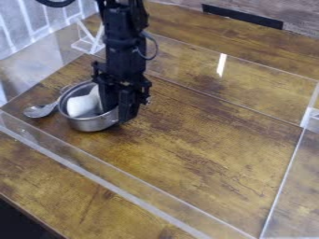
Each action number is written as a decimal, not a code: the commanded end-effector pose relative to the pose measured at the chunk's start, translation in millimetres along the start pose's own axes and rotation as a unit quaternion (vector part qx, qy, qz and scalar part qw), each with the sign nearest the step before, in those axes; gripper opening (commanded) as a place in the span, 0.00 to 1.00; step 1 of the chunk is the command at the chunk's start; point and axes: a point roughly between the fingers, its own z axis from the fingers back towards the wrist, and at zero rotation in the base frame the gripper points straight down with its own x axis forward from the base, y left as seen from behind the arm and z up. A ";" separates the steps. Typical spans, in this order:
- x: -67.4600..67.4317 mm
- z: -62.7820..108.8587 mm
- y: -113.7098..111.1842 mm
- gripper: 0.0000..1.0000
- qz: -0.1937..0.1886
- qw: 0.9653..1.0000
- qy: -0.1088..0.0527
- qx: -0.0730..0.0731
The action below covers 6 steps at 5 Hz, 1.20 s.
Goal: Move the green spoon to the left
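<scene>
Only the shiny silver bowl of the green spoon [37, 110] shows, lying on the wooden table just left of the round steel pot [77, 122]. Its green handle is hidden from me. A white rounded object [82, 106] sits inside the pot. My black gripper [123, 114] points straight down at the pot's right rim, a pot's width to the right of the spoon bowl. Its fingers [129, 105] stand close together, shut. Whether anything is pinched between them I cannot tell.
A low clear plastic wall [137, 198] fences the wooden table [212, 131] along the front and right. A clear stand [85, 42] is at the back left behind the arm. Bare wood stretches to the right of the pot.
</scene>
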 end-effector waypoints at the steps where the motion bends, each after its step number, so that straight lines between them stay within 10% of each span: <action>1: 11.6 12.6 6.7 0.00 0.004 0.999 -0.031 0.009; 6: 3.8 1.5 6.1 0.00 0.037 0.999 -0.039 0.005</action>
